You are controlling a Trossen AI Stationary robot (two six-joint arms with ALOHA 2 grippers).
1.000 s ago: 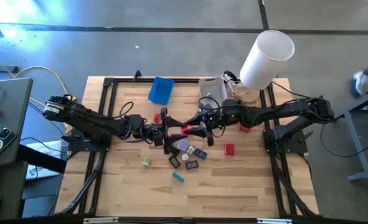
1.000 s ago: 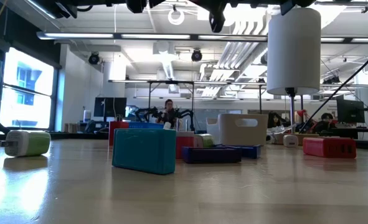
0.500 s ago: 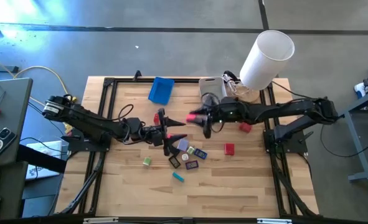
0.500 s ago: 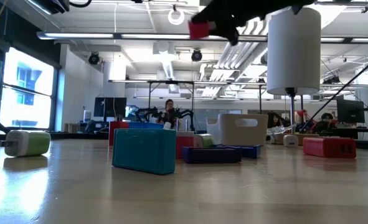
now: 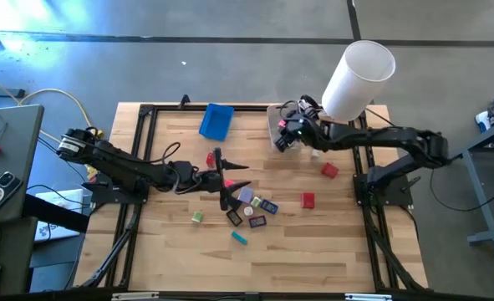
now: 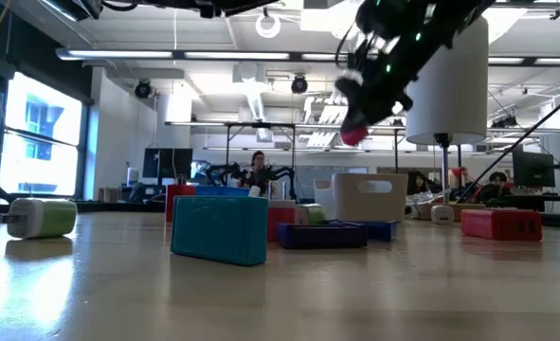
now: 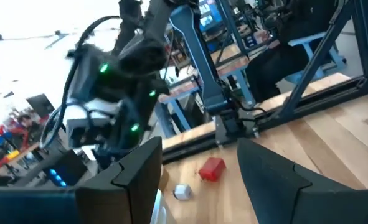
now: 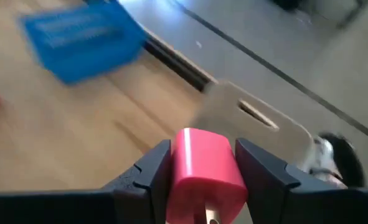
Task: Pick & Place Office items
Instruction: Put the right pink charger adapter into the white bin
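Seen level from the wooden counter (image 6: 280, 294), a teal block (image 6: 220, 228) stands nearest, with a green-and-white plug-shaped piece (image 6: 41, 217) off to one side and a red block (image 6: 501, 224) to the other; behind the teal block lies a flat purple piece (image 6: 322, 235). From overhead these resolve into a loose scatter of small office items mid-counter, among them a red block (image 5: 308, 200) lying apart.

The left tool (image 5: 223, 177) hangs high over that scatter at the end of a long, nearly flat arm, its two dark fingers (image 7: 268, 177) spread apart with nothing between them. Its wrist camera shows what lies ahead of it: a red piece (image 7: 212, 168) and a small white one (image 7: 182, 192) on pale planks.

Farther back, the right tool (image 5: 285, 134) is raised over the translucent white bin (image 5: 276, 116), its arm reaching in from the counter's right edge. The low view catches it aloft with a blurred pink spot below it. The right wrist camera settles the matter: a smooth, rounded pink plug-shaped piece (image 8: 205, 172) is clamped between the dark fingers (image 8: 147, 172), above the bin's slotted handle. The blue tray (image 5: 216, 121) sits beside the bin, at the counter's far edge.
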